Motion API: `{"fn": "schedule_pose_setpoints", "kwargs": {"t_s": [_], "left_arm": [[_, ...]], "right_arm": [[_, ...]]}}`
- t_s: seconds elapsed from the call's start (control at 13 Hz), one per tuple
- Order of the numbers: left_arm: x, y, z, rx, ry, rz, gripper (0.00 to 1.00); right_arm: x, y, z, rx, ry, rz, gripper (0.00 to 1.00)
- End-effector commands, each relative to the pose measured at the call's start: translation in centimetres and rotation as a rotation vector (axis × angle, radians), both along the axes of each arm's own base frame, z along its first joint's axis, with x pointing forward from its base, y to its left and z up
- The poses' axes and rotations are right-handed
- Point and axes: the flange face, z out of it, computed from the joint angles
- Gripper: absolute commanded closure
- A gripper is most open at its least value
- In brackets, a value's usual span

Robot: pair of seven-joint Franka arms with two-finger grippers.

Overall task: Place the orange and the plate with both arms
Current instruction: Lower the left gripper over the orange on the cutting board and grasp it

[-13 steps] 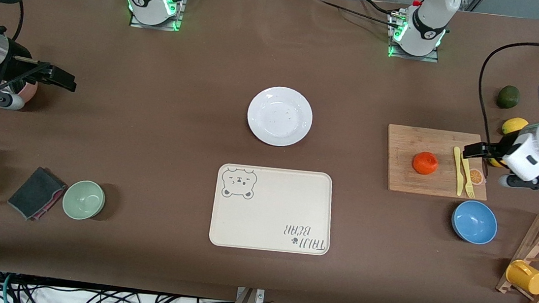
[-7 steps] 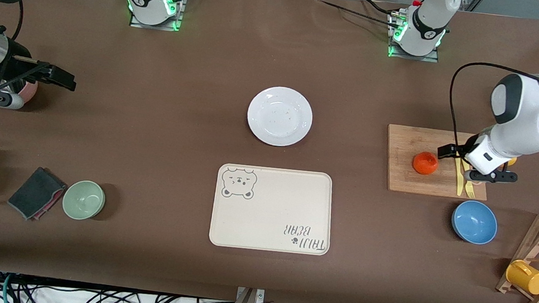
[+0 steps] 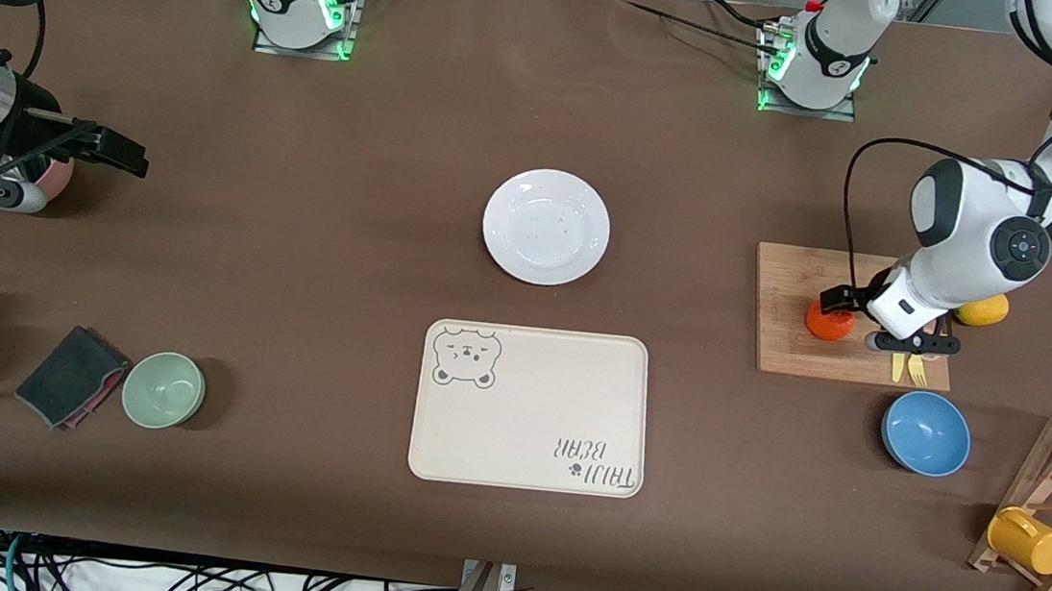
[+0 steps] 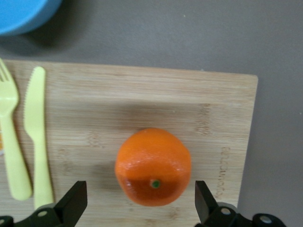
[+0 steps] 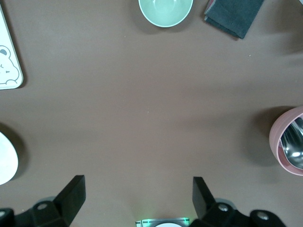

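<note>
Left gripper [image 4: 137, 208]: has come over the orange [image 3: 827, 323] on the cutting board [image 3: 786, 301], fingers wide apart, nothing held (grasp seems next).
Right gripper [image 5: 137, 201]: waits unmoved, spread, empty.
Plate [image 3: 546, 226]: untouched.

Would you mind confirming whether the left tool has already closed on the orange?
No, the left tool is open over the cutting board, its fingers spread clear of the orange.

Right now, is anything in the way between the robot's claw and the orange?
No. The left gripper hangs open right over the orange on the cutting board, fingers either side. The fork and knife lie beside it, apart.
</note>
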Motion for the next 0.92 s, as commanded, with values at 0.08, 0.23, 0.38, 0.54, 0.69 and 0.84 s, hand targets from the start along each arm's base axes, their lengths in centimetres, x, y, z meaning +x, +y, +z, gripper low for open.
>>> {"fn": "schedule_pose_setpoints", "kwargs": {"t_s": [0.08, 0.23, 0.38, 0.54, 0.69, 0.84], "left_arm": [[0.4, -0.9, -1.0, -0.014, -0.033, 0.012, 0.00], [0.5, -0.8, -1.3, -0.012, -0.033, 0.013, 0.00], [0.7, -0.8, -1.9, -0.010, -0.052, 0.015, 0.00], [0.7, -0.8, -2.5, -0.010, -0.052, 0.017, 0.00], [0.8, -0.9, -2.9, -0.009, -0.062, 0.015, 0.00], [0.7, -0.9, -3.0, -0.009, -0.061, 0.013, 0.06]], "right_arm": [[-0.9, 0.0, 0.7, 0.007, 0.000, -0.015, 0.00], [-0.9, 0.0, 0.8, 0.008, -0.001, -0.015, 0.00], [-0.9, 0.0, 0.7, 0.007, 0.000, -0.015, 0.00], [-0.7, 0.0, 0.8, 0.009, -0.012, -0.016, 0.00], [-0.4, 0.0, 0.8, 0.011, -0.033, -0.016, 0.00], [-0.2, -0.1, 0.9, 0.010, -0.049, -0.018, 0.00]]}}
